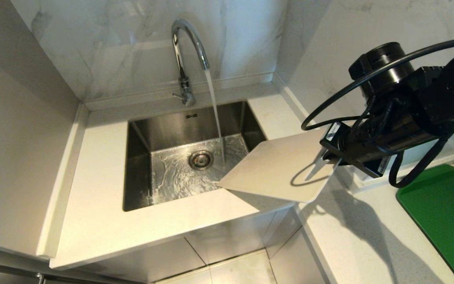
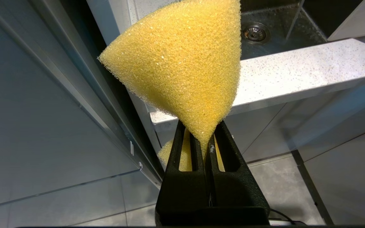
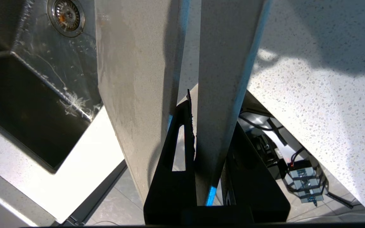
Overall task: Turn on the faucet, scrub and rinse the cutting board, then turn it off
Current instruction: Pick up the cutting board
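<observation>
The right gripper (image 1: 321,157) is pinching the cutting board (image 1: 278,165) edge at three o'clock of the running faucet (image 1: 183,59); it risks slipping. The left gripper (image 2: 206,142) is squeezing the sponge (image 2: 182,63).

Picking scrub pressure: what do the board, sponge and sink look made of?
Board: likely plastic, matte cream; thin, flat, rounded corners, faint staining.
Sponge: open-cell foam, yellow; coarse porous surface, squashed where the left gripper pinches it.
Sink: brushed stainless steel by its grey sheen; wet floor.
</observation>
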### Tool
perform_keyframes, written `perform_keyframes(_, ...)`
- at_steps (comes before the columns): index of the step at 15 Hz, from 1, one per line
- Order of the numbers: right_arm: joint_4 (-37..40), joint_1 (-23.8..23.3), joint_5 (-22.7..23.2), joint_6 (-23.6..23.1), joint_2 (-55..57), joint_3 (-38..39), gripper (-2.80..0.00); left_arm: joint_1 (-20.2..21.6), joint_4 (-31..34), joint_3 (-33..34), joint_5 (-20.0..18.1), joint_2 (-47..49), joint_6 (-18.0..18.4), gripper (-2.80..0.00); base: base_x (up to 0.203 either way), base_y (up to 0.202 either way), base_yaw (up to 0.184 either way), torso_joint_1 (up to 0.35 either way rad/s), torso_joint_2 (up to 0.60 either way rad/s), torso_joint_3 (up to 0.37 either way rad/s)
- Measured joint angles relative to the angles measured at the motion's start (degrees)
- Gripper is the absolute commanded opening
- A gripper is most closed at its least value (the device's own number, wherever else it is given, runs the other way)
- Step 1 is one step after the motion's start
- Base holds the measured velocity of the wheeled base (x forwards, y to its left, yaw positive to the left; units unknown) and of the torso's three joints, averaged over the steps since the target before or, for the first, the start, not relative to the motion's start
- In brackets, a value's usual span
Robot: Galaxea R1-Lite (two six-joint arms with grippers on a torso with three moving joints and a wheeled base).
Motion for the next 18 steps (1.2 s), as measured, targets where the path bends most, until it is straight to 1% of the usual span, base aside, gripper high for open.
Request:
perform_keyframes(7, -0.1, 0.04, 0.39, 0.17, -1.2, -0.17, -2.8, 0.0, 0.0, 0.0, 0.02, 0.0, 0.07, -2.8, 0.0, 0.0, 0.0, 0.0, 0.0, 0.0)
perform_keyframes(10, -0.16, 0.06, 2.95, -0.18, -1.22, -1.65, -2.8, -0.02, 0.0, 0.0, 0.02, 0.0, 0.06, -2.8, 0.0, 0.0, 0.0, 0.0, 0.0, 0.0)
perform_keyframes(12, -0.19, 0.02, 4.77, -1.91, -1.12, -4.42, -2.8, -0.02, 0.0, -0.02, 0.0, 0.0, 0.05, -2.8, 0.0, 0.0, 0.0, 0.0, 0.0, 0.0)
perform_keyframes(16, -0.21, 0.0, 5.03, -10.08, 0.07, -9.39, -2.8, 0.0, 0.0, 0.0, 0.02, 0.0, 0.05, -2.8, 0.0, 0.0, 0.0, 0.0, 0.0, 0.0)
perform_keyframes(18, -0.22, 0.0, 4.99, -10.84, 0.76, -10.79, -2.8, 0.0, 0.0, 0.0, 0.0, 0.0, 0.09, -2.8, 0.0, 0.0, 0.0, 0.0, 0.0, 0.0)
